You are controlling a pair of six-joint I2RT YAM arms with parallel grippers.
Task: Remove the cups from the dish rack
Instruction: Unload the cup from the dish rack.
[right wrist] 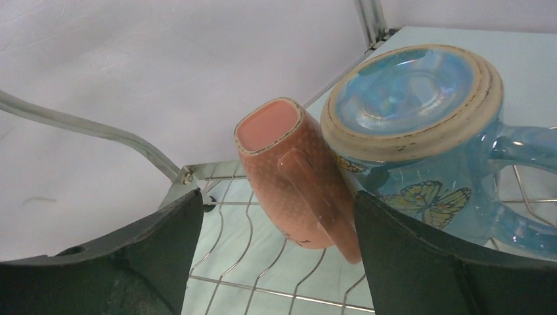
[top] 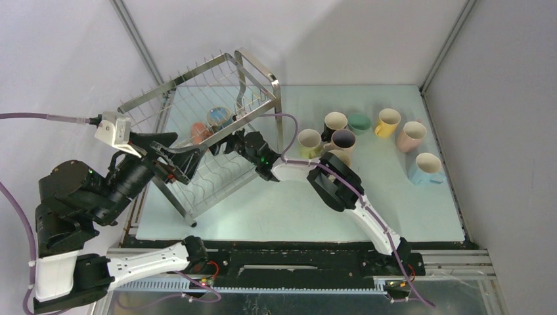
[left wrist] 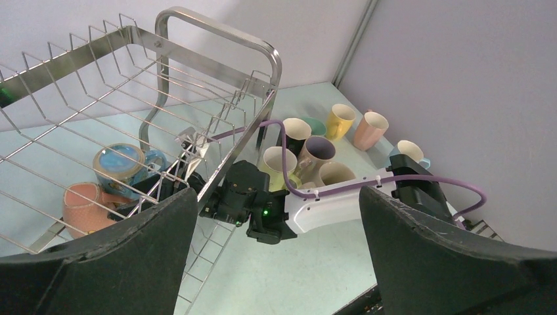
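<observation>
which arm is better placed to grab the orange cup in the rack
Right. Its open right gripper is reaching into the dish rack, with the orange cup straight ahead between its fingers. The left gripper, also open, hangs at the rack's near side, with wires between it and the cup.

Left arm (top: 79, 190) and right arm (top: 368, 220) have black joints, white shells and purple cables (top: 26, 116). Fingers (left wrist: 433, 256) are matte black. A green light (top: 265, 158) dots the right wrist.

Overhead from behind, wrist views close — all share dish rack (top: 197, 98)
</observation>
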